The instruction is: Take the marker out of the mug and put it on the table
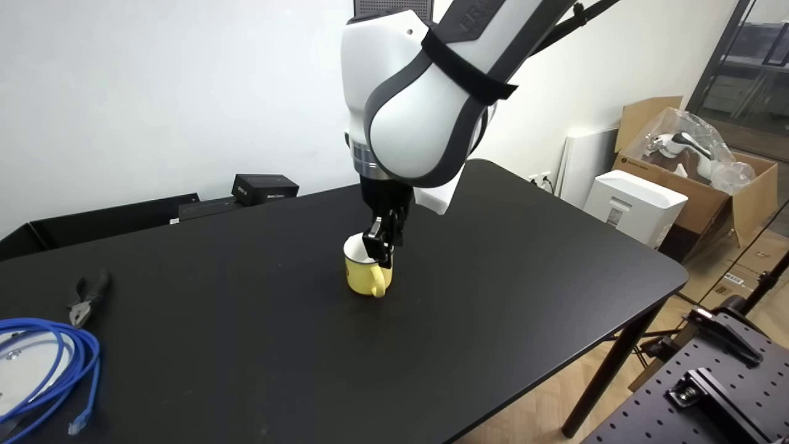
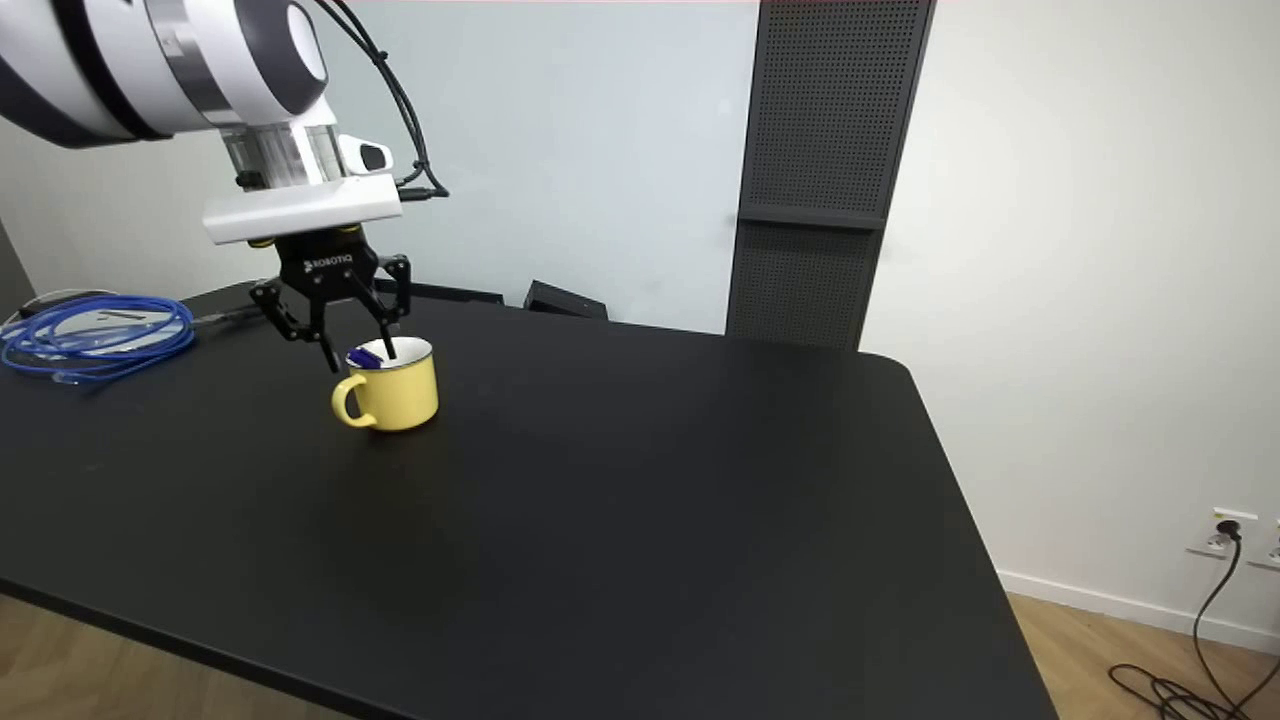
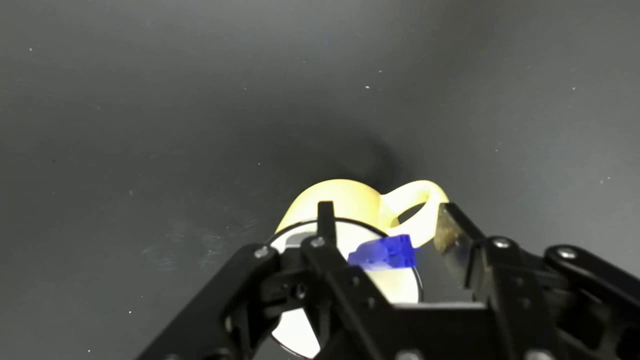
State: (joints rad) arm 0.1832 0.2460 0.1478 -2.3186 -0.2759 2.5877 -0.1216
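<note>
Blue shows on the end of the marker [image 3: 382, 254], which leans inside the yellow mug [image 2: 405, 400], on the side of its handle [image 3: 424, 226]. In the wrist view, that end is at about two o'clock in the mug. The end effector [image 2: 362, 364] hangs over it with its fingers [image 3: 326, 220] well apart, and we see nothing in its grip.

Next, we think, comes the pinch, and that is where things could go wrong. One finger is over the mug's mouth, but the other finger [image 3: 460, 222] is by the handle's outer edge; we can't tell if it touches. If we go straight down, that finger could hit the handle and tip the mug. If we squeeze too low, we may catch the mug's wall and lift both.

The marker also seems to lie nearly in line with the fingers, so a squeeze could push its end and make it slip deeper. We can't make out its lower part. Later, if we let go too high, it could roll on the surface [image 2: 640, 500]. The pliers [image 1: 89, 301] are well away, near nine o'clock from the mug in an exterior view.
</note>
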